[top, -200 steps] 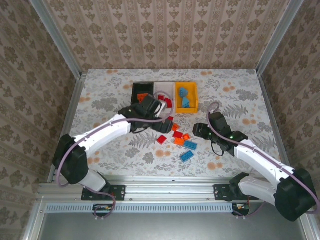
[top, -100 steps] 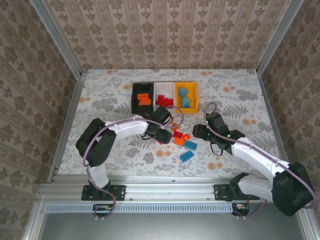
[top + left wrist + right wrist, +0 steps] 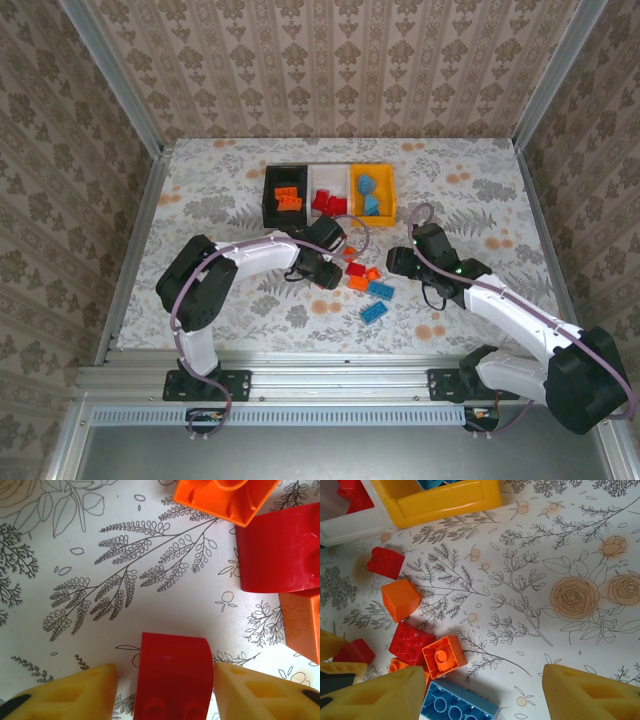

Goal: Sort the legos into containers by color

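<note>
My left gripper [image 3: 327, 274] is down at the left edge of the loose legos. In the left wrist view its yellow fingers [image 3: 166, 685] straddle a red brick [image 3: 172, 672] lying on the table; the right finger is at the brick's side and the left finger stands a small gap away. My right gripper [image 3: 398, 262] hovers open [image 3: 481, 680] beside a light blue brick [image 3: 457, 706] and an upturned orange brick [image 3: 444, 656]. The black bin [image 3: 270, 195] holds orange legos, the white bin [image 3: 313, 180] red ones, the yellow bin [image 3: 392, 195] blue ones.
Loose legos lie between the arms: red [image 3: 355, 268], orange [image 3: 357, 283], blue [image 3: 380, 290] and another blue [image 3: 373, 312]. Close to the left fingers lie an orange brick [image 3: 225, 500] and a red one [image 3: 280, 555]. Metal rails edge the flowered table.
My left arm came almost straight down to the pile and its jaws narrowed around the red brick. The right arm hardly moved.
</note>
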### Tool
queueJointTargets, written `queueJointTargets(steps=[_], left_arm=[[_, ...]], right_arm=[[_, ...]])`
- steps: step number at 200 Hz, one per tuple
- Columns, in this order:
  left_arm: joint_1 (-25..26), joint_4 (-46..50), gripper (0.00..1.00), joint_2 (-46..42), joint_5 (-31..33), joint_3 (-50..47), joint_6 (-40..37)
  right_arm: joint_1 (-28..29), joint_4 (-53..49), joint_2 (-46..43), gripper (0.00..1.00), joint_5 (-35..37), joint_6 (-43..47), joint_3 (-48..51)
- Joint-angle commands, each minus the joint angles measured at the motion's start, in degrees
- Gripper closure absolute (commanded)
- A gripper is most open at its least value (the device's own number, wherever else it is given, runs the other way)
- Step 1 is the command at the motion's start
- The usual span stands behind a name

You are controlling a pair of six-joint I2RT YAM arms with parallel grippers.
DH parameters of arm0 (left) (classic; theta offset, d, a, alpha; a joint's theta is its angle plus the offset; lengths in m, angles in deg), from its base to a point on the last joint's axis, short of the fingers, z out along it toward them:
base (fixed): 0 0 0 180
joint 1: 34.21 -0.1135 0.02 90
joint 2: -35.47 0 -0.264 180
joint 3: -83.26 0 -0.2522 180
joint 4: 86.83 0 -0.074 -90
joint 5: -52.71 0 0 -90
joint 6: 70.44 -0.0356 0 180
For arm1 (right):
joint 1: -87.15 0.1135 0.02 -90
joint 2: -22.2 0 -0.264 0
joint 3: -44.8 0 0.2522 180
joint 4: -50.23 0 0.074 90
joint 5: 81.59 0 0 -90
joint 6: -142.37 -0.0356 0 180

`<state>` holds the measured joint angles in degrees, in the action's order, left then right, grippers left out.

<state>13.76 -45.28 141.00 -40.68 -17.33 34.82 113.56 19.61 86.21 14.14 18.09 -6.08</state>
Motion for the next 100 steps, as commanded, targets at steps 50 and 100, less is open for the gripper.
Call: queueJointTargets(steps=[50, 100], left_arm=[[-0.1, 1.9, 0.63, -0.3, 1.4, 0.7, -0.1], [-4.0, 7.0, 0.68, -3.5, 2.1, 10.7, -3.2]], right_arm=[[0.3, -1.8, -1.4, 0.36, 0.3, 0.3, -2.2], [0.2, -0.7, -0.1, 0.36, 0.7, 0.6, -2.3]])
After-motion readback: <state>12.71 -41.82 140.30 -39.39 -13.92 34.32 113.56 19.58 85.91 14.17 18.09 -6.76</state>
